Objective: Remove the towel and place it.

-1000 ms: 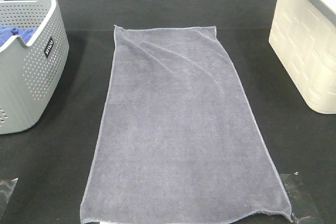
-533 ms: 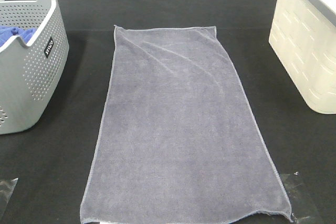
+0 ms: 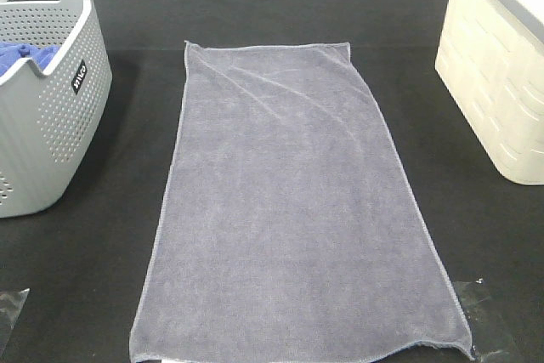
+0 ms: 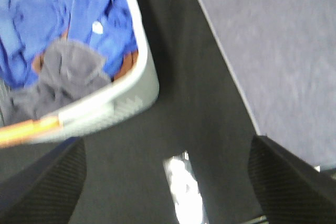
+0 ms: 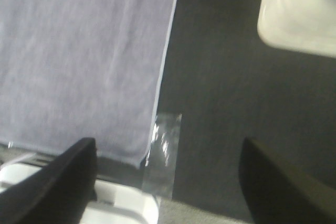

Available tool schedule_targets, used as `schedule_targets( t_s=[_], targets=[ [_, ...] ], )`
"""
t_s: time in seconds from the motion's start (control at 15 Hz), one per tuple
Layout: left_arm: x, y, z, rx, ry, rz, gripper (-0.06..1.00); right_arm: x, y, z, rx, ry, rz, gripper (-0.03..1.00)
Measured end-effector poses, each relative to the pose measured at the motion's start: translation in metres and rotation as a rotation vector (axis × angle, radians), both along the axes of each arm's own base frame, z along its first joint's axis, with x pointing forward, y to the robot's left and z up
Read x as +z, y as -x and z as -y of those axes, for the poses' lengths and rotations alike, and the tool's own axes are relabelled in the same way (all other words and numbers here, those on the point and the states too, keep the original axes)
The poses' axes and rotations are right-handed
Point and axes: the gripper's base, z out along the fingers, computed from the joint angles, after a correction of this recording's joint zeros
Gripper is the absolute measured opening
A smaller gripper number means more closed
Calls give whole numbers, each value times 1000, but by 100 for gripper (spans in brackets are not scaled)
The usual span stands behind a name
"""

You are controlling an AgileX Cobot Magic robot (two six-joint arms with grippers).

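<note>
The slate grey-purple towel (image 3: pixel 289 210) lies spread flat and lengthwise on the black table, one short edge far, the other at the near edge. Neither arm shows in the exterior high view. In the left wrist view my left gripper (image 4: pixel 168 182) is open over bare black table, with the towel (image 4: pixel 283 51) off to one side and the grey basket (image 4: pixel 105 103) on the other. The right wrist view shows my right gripper (image 5: pixel 168 182) open and empty above the table, just beside the towel's (image 5: pixel 84 61) near corner.
The perforated grey basket (image 3: pixel 59 116) at the left holds a bright blue cloth (image 4: pixel 63 14) and a grey cloth (image 4: pixel 63 77). A cream bin (image 3: pixel 501 82) stands at the right. Clear tape patches (image 5: pixel 163 150) (image 4: pixel 184 187) sit on the table near the front corners.
</note>
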Motion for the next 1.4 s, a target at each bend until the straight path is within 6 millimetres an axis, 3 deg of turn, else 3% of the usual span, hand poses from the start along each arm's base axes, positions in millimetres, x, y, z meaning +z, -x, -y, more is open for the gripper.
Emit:
schedule_targets(
  t_s=[0.27, 0.47, 0.53, 0.73, 0.93, 1.4],
  targets=[
    [-47, 80, -33, -31, 43, 38, 80, -30, 72, 18, 4, -36, 46, 71],
    [-89, 124, -49, -71, 96, 99, 80, -55, 126, 32, 5, -70, 171, 71],
    [-89, 124, -49, -71, 96, 99, 80, -55, 126, 32, 5, -70, 171, 71],
    [-116, 142, -50, -164, 141, 186, 80, -77, 156, 42, 8, -85, 281, 71],
    [-124, 144, -44, -285, 153, 266, 80, -82, 178, 48, 69, -82, 427, 71],
    [-125, 145, -39, -336, 175, 267, 80, -85, 172, 47, 123, -68, 577, 71]
  ],
)
